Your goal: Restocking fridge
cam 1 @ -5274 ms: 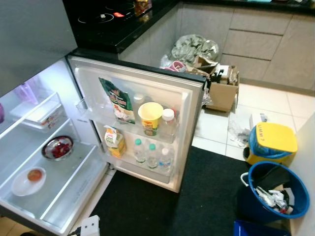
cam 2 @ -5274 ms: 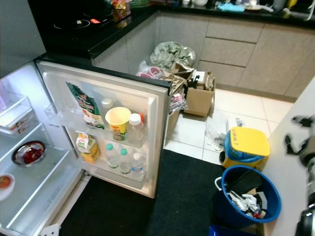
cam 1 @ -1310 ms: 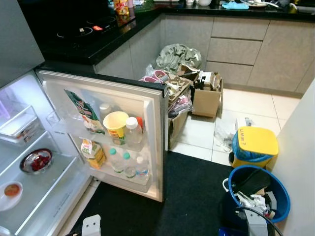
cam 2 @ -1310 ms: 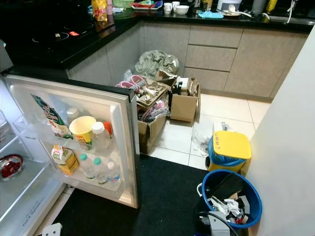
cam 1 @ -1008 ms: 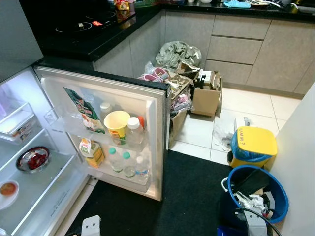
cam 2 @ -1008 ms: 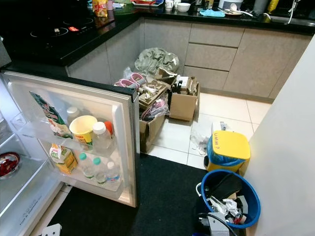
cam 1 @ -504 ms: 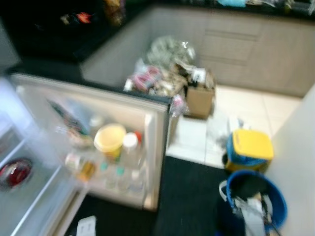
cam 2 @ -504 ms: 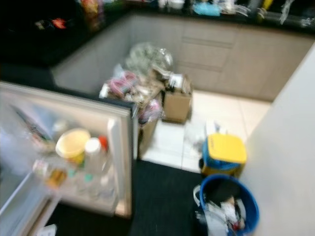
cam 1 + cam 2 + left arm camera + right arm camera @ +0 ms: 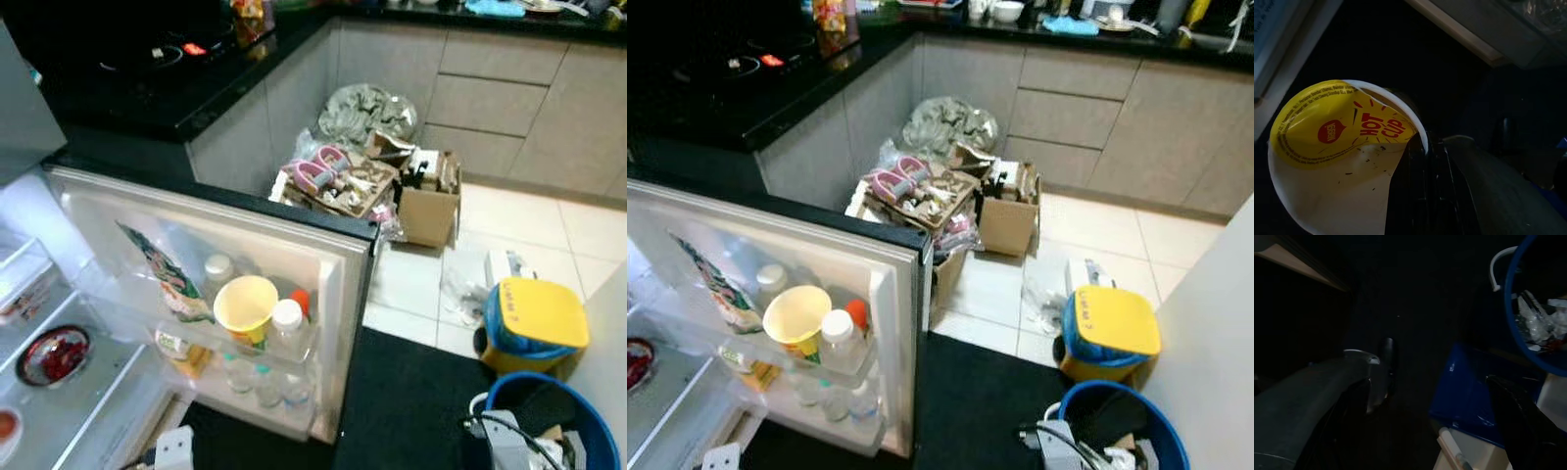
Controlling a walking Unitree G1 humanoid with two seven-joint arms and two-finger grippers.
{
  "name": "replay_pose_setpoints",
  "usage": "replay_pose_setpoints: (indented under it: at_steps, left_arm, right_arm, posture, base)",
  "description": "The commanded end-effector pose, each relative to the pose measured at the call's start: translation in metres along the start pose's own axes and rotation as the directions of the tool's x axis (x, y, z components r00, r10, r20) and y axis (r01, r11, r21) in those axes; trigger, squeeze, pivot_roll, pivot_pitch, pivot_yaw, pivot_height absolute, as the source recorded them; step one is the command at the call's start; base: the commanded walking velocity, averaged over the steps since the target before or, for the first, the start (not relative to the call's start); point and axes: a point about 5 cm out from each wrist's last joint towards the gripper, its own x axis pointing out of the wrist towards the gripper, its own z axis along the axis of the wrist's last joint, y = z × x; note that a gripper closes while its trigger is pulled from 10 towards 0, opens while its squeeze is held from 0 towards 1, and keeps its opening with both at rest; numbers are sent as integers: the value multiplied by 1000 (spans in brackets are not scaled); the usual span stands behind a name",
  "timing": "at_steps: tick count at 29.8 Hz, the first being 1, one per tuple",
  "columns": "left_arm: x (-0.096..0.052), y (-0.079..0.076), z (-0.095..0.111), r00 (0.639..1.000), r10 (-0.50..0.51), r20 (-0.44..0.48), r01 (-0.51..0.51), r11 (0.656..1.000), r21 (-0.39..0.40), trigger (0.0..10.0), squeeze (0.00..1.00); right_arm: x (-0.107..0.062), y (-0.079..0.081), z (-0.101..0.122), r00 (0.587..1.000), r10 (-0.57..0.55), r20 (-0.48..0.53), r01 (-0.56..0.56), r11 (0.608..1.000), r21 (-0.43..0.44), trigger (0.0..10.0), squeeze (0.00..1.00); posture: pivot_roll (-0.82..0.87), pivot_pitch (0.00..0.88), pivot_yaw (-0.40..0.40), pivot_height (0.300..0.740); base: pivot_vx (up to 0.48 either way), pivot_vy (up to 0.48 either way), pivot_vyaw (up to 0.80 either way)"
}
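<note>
Left fingers [image 9: 1422, 186] pinched on rim of a Hot Cup noodle cup [image 9: 1337, 152] over dark floor mat [image 9: 421, 411]; right fingers [image 9: 1508, 406] spread, empty, beside blue bin [image 9: 1533, 308]; fridge door [image 9: 206, 284] open, another yellow cup [image 9: 245, 308] shelved

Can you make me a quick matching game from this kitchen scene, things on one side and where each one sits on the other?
Things:
1. yellow cup
2. red bowl
3. cardboard box
4. noodle cup

Places:
A. on the tiled floor by the cabinets
B. on a shelf inside the fridge
C. in the fridge door rack
D. held in the left gripper

Pairs: 1-C, 2-B, 3-A, 4-D
</note>
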Motion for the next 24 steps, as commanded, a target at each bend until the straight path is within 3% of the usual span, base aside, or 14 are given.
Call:
replay_pose_setpoints:
  at_steps: [1, 4, 12, 24]
  left_arm:
    - [-1, 4, 1, 1000, 13, 4, -13, 1000, 0, 10000, 0]
    - [-1, 4, 2, 1000, 10, 7, -10, 1000, -4, 10000, 0]
    - [0, 4, 2, 1000, 8, 6, -8, 1000, 2, 10000, 0]
    - [0, 4, 7, 999, 17, 31, -16, 1000, -25, 10000, 0]
  right_arm:
    - [0, 1, 0, 1000, 0, 1, 0, 1000, -1, 10000, 0]
    - [0, 1, 0, 1000, 0, 1, 0, 1000, 0, 10000, 0]
    - [0, 2, -1, 1000, 3, -2, -3, 1000, 1, 10000, 0]
    - [1, 3, -1, 1000, 6, -2, -6, 1000, 0, 10000, 0]
  posture:
    - [-51, 0, -9, 740]
    - [-51, 0, -9, 740]
    - [-53, 0, -5, 740]
    - [-53, 0, -2, 740]
  base:
    - [0, 0, 0]
    - [0, 0, 0]
    - [0, -451, 0]
    - [0, 0, 0]
